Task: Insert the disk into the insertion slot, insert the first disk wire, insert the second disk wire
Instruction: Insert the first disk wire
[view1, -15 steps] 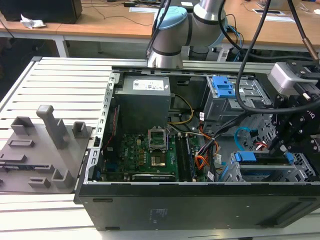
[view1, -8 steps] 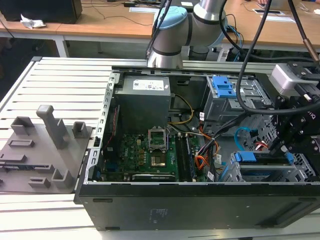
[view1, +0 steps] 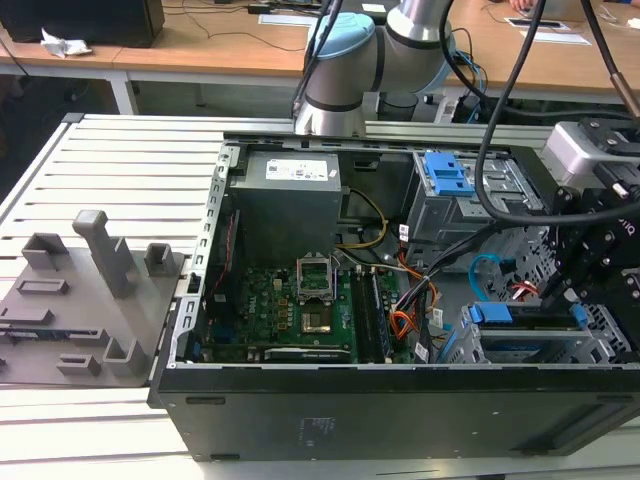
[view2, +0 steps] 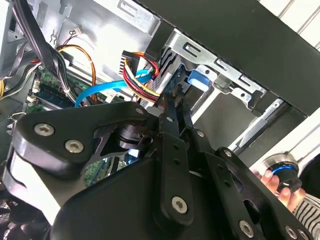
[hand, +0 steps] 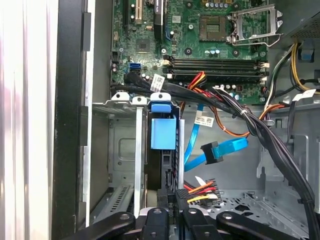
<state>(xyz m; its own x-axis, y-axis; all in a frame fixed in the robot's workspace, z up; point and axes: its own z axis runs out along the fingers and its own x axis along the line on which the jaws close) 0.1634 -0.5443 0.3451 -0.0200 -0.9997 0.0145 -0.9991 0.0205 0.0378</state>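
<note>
The disk (view1: 520, 322), in its blue carrier (hand: 163, 132), stands on edge inside the insertion slot (hand: 125, 150), a grey perforated cage at the case's front corner on the exterior view's right. My gripper (hand: 174, 198) is at the disk's rear edge, its narrow fingers (view2: 172, 107) drawn together on the dark plug of the first disk wire (hand: 202, 189), a red, yellow and orange bundle (view2: 145, 80). The second disk wire (hand: 216, 151), a light-blue flat cable, loops loose beside it with its plug free (view2: 100, 90).
A thick black cable bundle (hand: 225, 102) crosses above the slot. The taller cage with a blue latch (view1: 445, 175) stands behind, the motherboard (view1: 290, 310) to the exterior view's left. A person's hand (view2: 277, 182) holds a blue-ringed knob outside the case.
</note>
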